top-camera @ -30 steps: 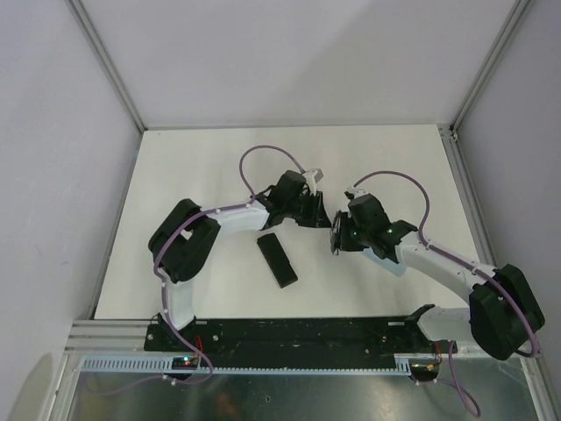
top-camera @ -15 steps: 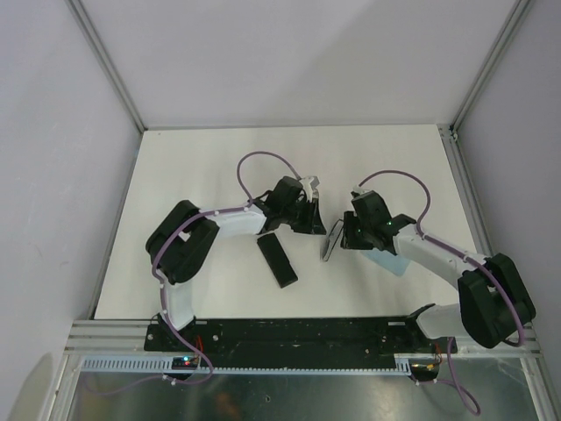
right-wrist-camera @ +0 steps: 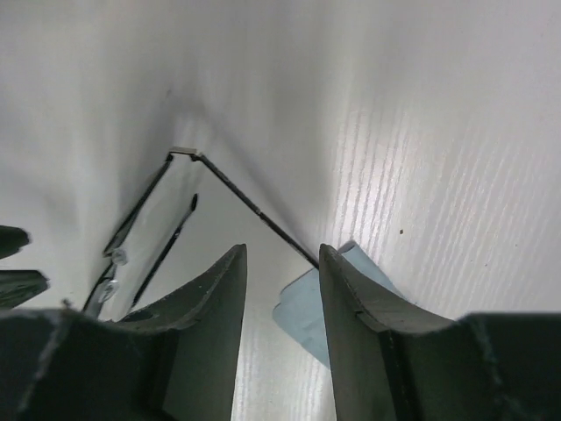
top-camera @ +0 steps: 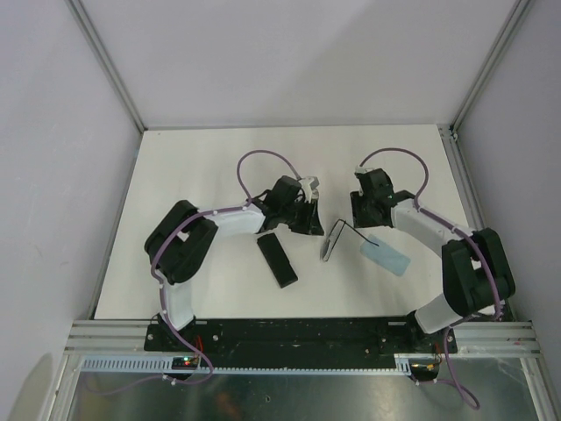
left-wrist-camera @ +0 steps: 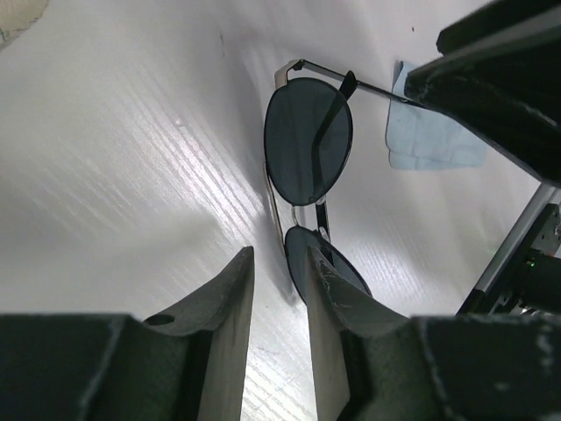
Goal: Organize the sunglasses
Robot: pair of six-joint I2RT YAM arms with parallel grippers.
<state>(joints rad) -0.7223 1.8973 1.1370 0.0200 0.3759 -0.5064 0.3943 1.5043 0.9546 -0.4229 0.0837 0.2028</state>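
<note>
The thin wire-frame sunglasses (top-camera: 331, 239) with dark round lenses (left-wrist-camera: 308, 140) stand on edge on the white table between the two grippers. One temple arm (right-wrist-camera: 254, 209) is unfolded toward a light blue cloth (top-camera: 386, 256). My left gripper (left-wrist-camera: 279, 254) is open just left of the glasses, with bare table between its fingers and one lens behind its right finger (left-wrist-camera: 337, 307). In the top view that left gripper (top-camera: 314, 219) is beside the frame. My right gripper (right-wrist-camera: 282, 250) is open and empty above the cloth (right-wrist-camera: 302, 311), near the temple's tip. From above, the right gripper (top-camera: 359, 215) is back from the glasses.
A black oblong case (top-camera: 277, 260) lies shut on the table just below the left gripper. The table's near edge (top-camera: 263, 317) runs in front of it. Grey walls and metal posts close in the table's back and sides.
My right gripper has opened, let go of the wire sunglasses and drawn back up and to the right. The glasses now rest on the table. The left gripper has barely moved.
</note>
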